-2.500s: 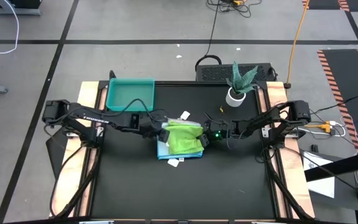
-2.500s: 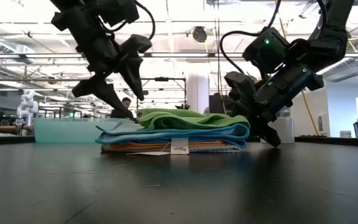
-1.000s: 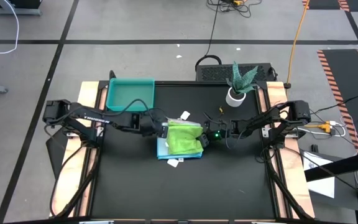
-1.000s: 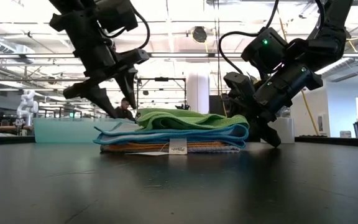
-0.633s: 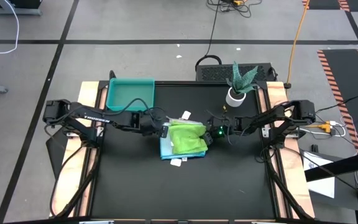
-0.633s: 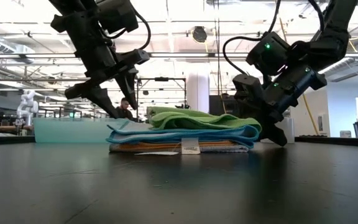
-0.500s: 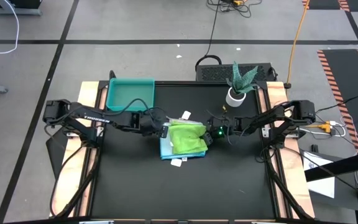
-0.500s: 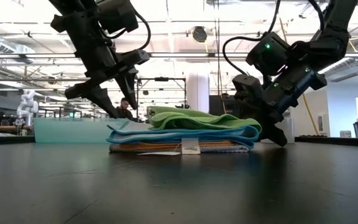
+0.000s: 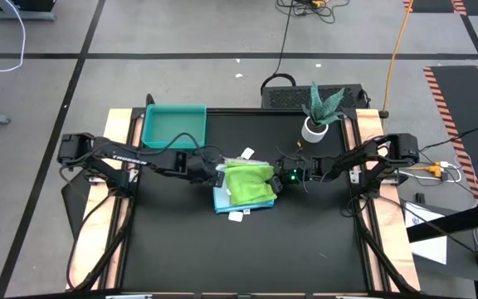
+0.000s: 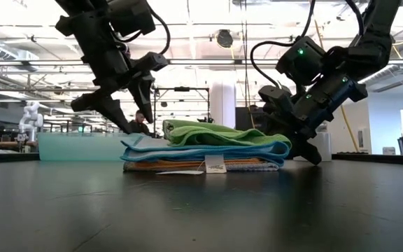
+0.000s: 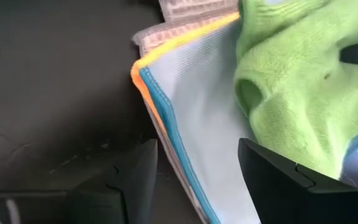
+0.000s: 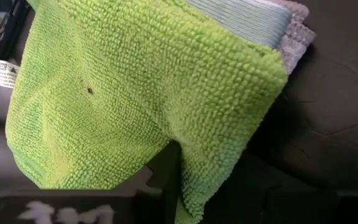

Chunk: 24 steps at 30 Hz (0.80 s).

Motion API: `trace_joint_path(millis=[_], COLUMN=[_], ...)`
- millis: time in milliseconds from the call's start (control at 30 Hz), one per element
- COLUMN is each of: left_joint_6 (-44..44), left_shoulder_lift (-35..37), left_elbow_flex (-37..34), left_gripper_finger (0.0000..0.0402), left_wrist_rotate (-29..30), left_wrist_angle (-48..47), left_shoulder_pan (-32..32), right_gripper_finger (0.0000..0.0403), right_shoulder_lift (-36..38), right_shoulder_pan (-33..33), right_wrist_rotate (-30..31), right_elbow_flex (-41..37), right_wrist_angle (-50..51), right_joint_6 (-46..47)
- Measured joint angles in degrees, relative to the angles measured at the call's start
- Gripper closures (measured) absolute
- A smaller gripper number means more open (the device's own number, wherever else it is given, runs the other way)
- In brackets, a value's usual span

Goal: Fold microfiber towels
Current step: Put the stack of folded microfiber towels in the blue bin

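Note:
Several folded microfiber towels lie stacked on the black table. The green one [image 9: 247, 183] is on top, over a blue one [image 10: 208, 148], a pale blue one [image 11: 210, 106], an orange one [image 11: 143, 68] and a white-grey one [image 12: 297, 34] at the bottom. My left gripper [image 10: 137, 117] hangs open just above the stack's left edge and touches nothing. It also shows in the high view [image 9: 219, 174]. My right gripper [image 9: 275, 184] is at the stack's right edge, part open around the green towel. My right gripper is at the green towel's right-hand edge [image 12: 229, 155], not gripping it, slanting down from the table's right side. One dark finger [image 12: 166, 171] shows under the draped edge, and the other shows on the other side of the cloth. The towel lies flat on the stack, slack.
A teal tray [image 9: 174, 124] stands at the far left. A potted plant [image 9: 318, 112] stands at the far right. White tags stick out of the stack on its far side [image 9: 246, 154] and its near side [image 9: 237, 218]. Bare black table lies in front of the stack.
My right gripper has gone a little toward the table's right edge. The whole stack has slid that way with it and stayed flat and stacked.

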<state>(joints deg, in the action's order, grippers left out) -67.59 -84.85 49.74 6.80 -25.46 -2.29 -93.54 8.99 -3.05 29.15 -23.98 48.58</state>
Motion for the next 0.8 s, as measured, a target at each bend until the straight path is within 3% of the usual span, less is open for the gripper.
trace_joint_path(millis=[167, 333, 533, 700, 800], left_joint_6=[-2.5, 2.1, -3.1, -3.3, -4.2], left_shoulder_lift=[-1.0, -1.8, -2.6, -5.0, -7.2], left_elbow_flex=[0.0, 0.1, 0.1, 0.1, -0.1], left_gripper_finger=[0.0174, 0.0174, 0.0174, 0.0174, 0.0174], left_wrist_rotate=[-0.4, -3.7, -4.3, -4.0, -6.9], left_wrist_angle=[1.6, 4.3, 5.9, 2.9, 0.3], left_shoulder_pan=[-0.5, -1.1, -1.6, -1.0, -1.0], right_gripper_finger=[0.03, 0.03, 0.03, 0.03, 0.03], right_shoulder_lift=[0.0, -0.1, -0.1, -0.1, -0.1], right_shoulder_pan=[0.0, 0.0, 0.0, 0.0, 0.0], right_wrist_rotate=[0.0, 0.0, -0.1, -1.3, -1.5], right_elbow_flex=[0.0, 0.0, 0.0, 0.0, 0.0], right_wrist_angle=[-1.7, -2.3, -2.5, -2.7, -2.8], right_joint_6=[0.0, -0.2, -0.3, -0.7, -1.2])
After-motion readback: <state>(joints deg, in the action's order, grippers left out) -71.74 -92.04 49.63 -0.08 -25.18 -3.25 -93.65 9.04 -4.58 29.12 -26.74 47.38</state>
